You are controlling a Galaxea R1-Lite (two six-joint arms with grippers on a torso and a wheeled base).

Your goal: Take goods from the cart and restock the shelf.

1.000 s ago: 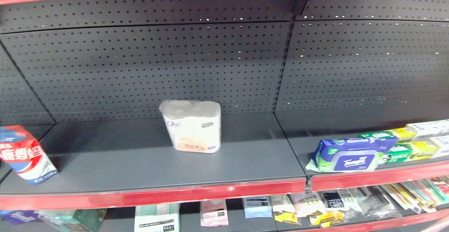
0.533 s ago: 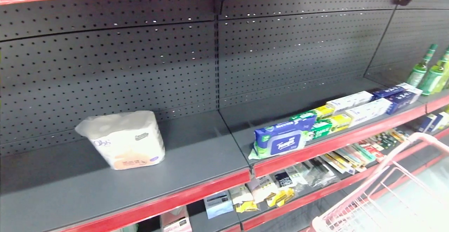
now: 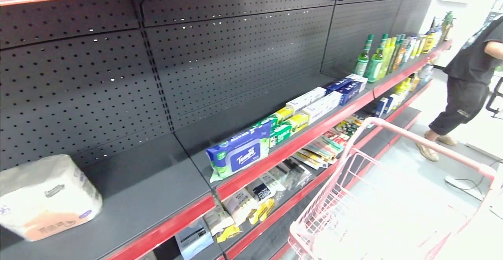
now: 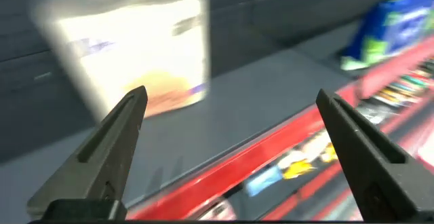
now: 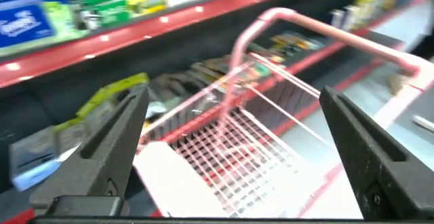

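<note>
A white toilet paper pack (image 3: 47,197) stands on the dark shelf board (image 3: 149,181) at the left. Farther right along the shelf lie a blue and green wipes pack (image 3: 235,155) and a row of toothpaste boxes (image 3: 302,108). The pink wire cart (image 3: 393,197) stands before the shelf at the lower right; what it holds cannot be told. My left gripper (image 4: 232,96) is open and empty, facing the toilet paper pack (image 4: 135,54) and the shelf's red front edge (image 4: 258,156). My right gripper (image 5: 234,95) is open and empty above the cart (image 5: 271,136).
Green bottles (image 3: 373,57) line the far right of the shelf. Small packets (image 3: 255,199) lie on the lower shelf. A person in dark clothes (image 3: 463,87) stands in the aisle beyond the cart. A cable (image 3: 467,183) lies on the floor there.
The head camera has swung to the right: the toilet paper pack slid to the picture's left edge and the cart and aisle came into view. The goods on the shelf have not moved.
</note>
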